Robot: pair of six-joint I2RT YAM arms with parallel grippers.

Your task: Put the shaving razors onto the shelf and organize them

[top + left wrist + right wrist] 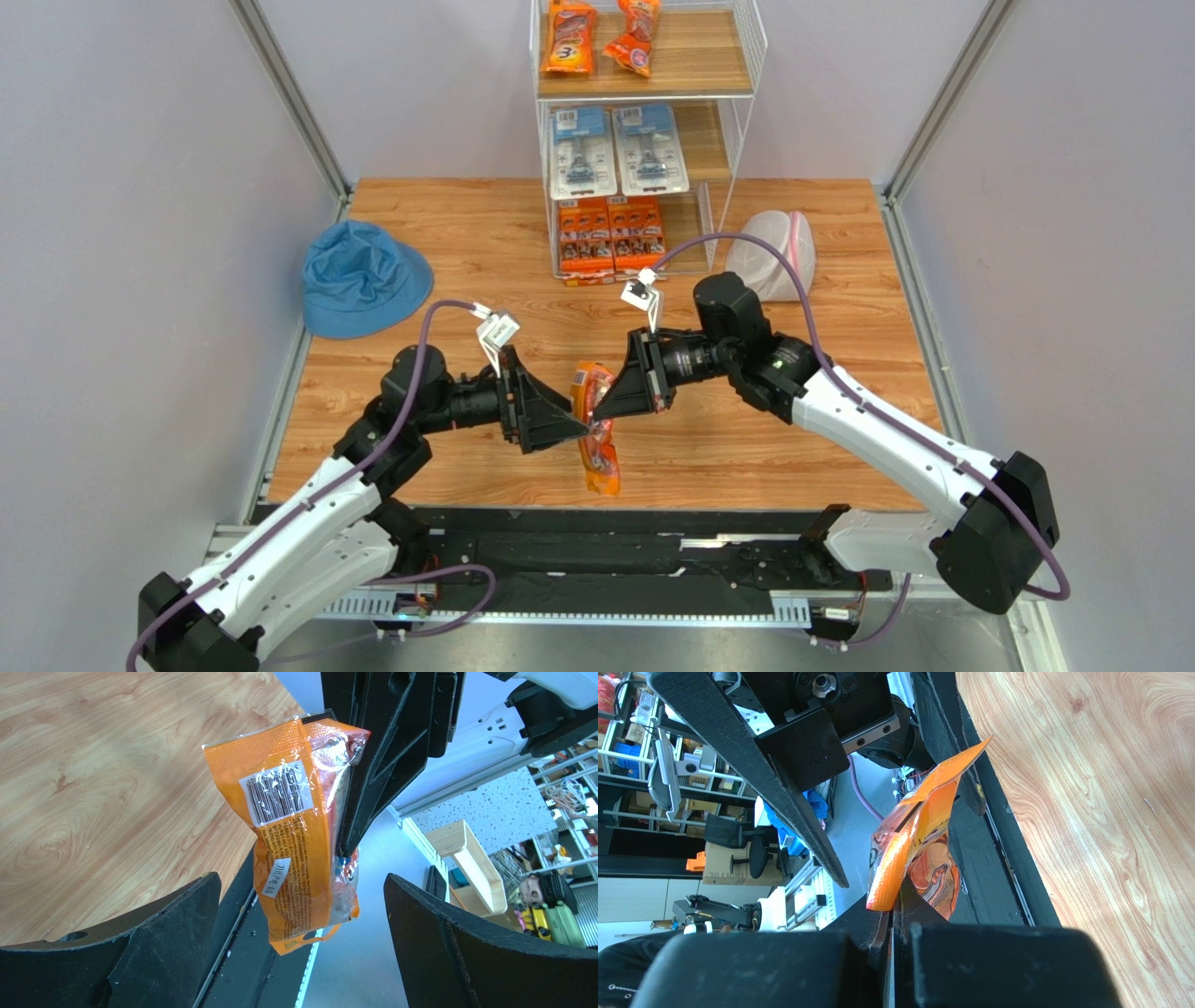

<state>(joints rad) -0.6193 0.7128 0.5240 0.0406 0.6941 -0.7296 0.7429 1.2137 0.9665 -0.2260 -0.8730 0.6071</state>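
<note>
A long narrow orange razor bag [601, 434] hangs above the table's near middle, pinched along one edge by my shut right gripper [613, 396]. In the right wrist view the bag [917, 833] is clamped between the closed jaws of the right gripper [901, 913]. My left gripper [572, 420] is open, facing the bag from the left. In the left wrist view the bag [295, 833] hangs between the spread jaws of the left gripper [300, 889] without touching them. The shelf [709, 63] stands at the far middle with orange bags [571, 38], blister cards [617, 150] and orange multi-packs [610, 235] on it.
A blue bucket hat [362, 277] lies at the far left of the table. A white mesh bag [774, 252] lies right of the shelf. Grey walls close in both sides. The black base rail [617, 553] runs along the near edge.
</note>
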